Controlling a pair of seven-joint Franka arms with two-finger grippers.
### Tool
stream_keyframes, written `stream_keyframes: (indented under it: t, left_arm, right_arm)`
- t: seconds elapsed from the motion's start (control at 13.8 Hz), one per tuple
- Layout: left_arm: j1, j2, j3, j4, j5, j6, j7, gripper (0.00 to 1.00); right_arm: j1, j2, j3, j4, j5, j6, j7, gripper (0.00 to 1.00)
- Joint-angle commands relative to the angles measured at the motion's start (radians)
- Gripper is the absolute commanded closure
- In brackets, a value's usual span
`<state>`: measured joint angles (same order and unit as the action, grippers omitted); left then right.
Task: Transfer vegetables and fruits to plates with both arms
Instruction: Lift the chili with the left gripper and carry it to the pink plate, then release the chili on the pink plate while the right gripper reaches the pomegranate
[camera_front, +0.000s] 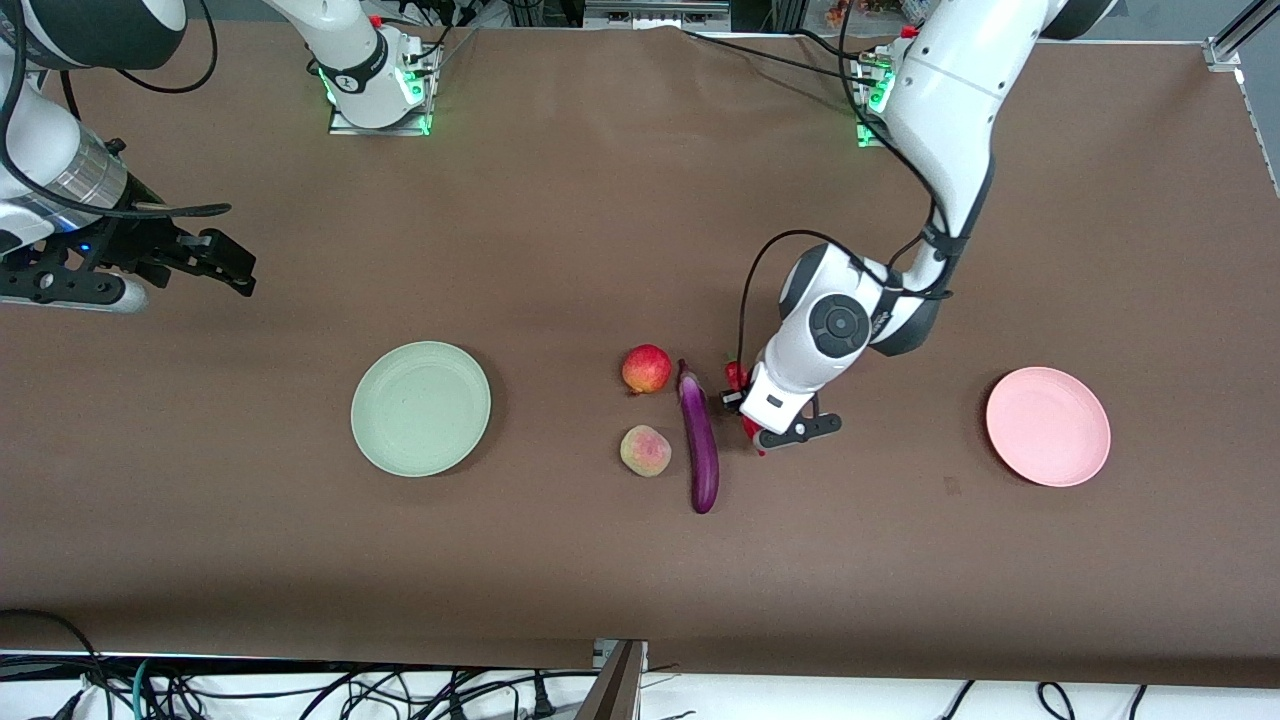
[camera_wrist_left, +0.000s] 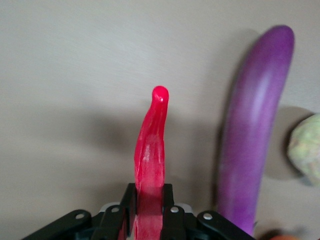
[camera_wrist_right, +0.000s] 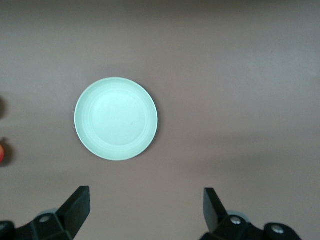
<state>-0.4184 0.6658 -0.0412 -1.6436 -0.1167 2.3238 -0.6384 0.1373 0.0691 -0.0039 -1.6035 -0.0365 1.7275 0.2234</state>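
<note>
Chili, thin glossy red pepper (camera_wrist_left: 151, 150), is held just above the brown worktop (camera_front: 600, 200) just beside the long purple eggplant (camera_front: 699, 440), parallel to it; the left claw (camera_wrist_left: 149, 210) is clamped across its middle. The pink round plate (camera_front: 1048, 426) sits toward the left arm's end. The right claw (camera_wrist_right: 145, 205) waits spread wide to one side of the pale green plate (camera_wrist_right: 116, 118)

Chili pepper (camera_front: 737, 376) mostly hidden under left arm's wrist.

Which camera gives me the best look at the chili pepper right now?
The left wrist view: the chili pepper is in clear view, clamped in the left gripper. The front view shows only red slivers around that arm's wrist; the right wrist view shows none.
</note>
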Motion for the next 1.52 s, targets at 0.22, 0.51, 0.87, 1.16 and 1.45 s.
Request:
stream_keyframes:
  t: [0.22,0.51,0.87,1.16,1.45]
  left_arm:
    - [0.100,-0.175,0.044,0.005,0.196,-0.452,0.113,1.00]
    - [0.297,-0.175,0.043,0.007,0.252,-0.489,0.658,1.00]
    - [0.481,-0.072,0.041,0.028,0.253,-0.367,1.127,0.98]
    - [0.535,0.000,0.035,0.062,0.217,-0.285,1.305,0.00]
    - [0.535,-0.002,0.035,0.070,0.210,-0.287,1.309,0.00]
  right_arm:
    - [-0.002,-0.006,-0.002,-0.007,0.009,0.026,0.007,0.00]
    - [0.004,0.035,-0.001,-0.007,0.012,0.023,0.005,0.00]
    - [0.074,0.089,0.007,-0.013,0.018,0.017,0.008,0.00]
    - [0.177,0.185,0.007,0.002,0.068,0.062,0.088,0.00]
    - [0.264,0.360,0.019,0.118,0.168,0.161,0.236,0.00]
